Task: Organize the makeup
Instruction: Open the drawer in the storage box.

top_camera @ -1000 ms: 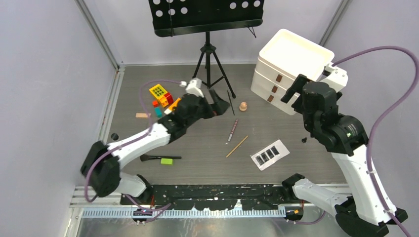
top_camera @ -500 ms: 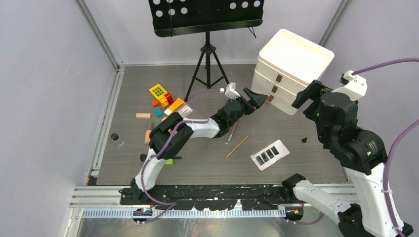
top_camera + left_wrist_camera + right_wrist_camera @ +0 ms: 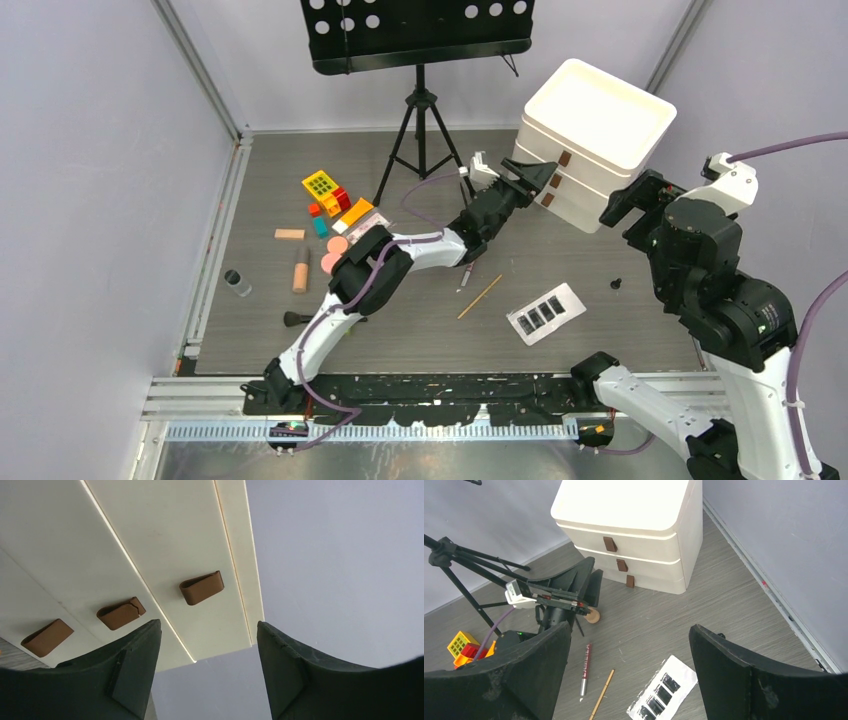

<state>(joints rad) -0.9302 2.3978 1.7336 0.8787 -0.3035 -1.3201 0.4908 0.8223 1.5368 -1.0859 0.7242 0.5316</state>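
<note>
The left tool (image 3: 207, 630) is held parted and empty just before the drawer box's (image 3: 590, 110) handles (image 3: 201, 587), seemingly apart from them. The palette (image 3: 546, 312) and pencils (image 3: 480, 296) are seen behind it, toward the desk's (image 3: 420, 325) near edge. The right tool (image 3: 630, 627) is spread wide.

A white palette (image 3: 546, 312) with dark squares lies flat on the table (image 3: 420, 320), nearer the arm bases than the left claw (image 3: 528, 178). A dark red pencil (image 3: 585, 669) and a tan pencil (image 3: 480, 296) lie slanted, side by side, left of the palette. A black brush (image 3: 293, 320), tan tube (image 3: 300, 270), pink compact (image 3: 330, 262) and clear bottle (image 3: 236, 283) lie far to that claw's left.
</note>
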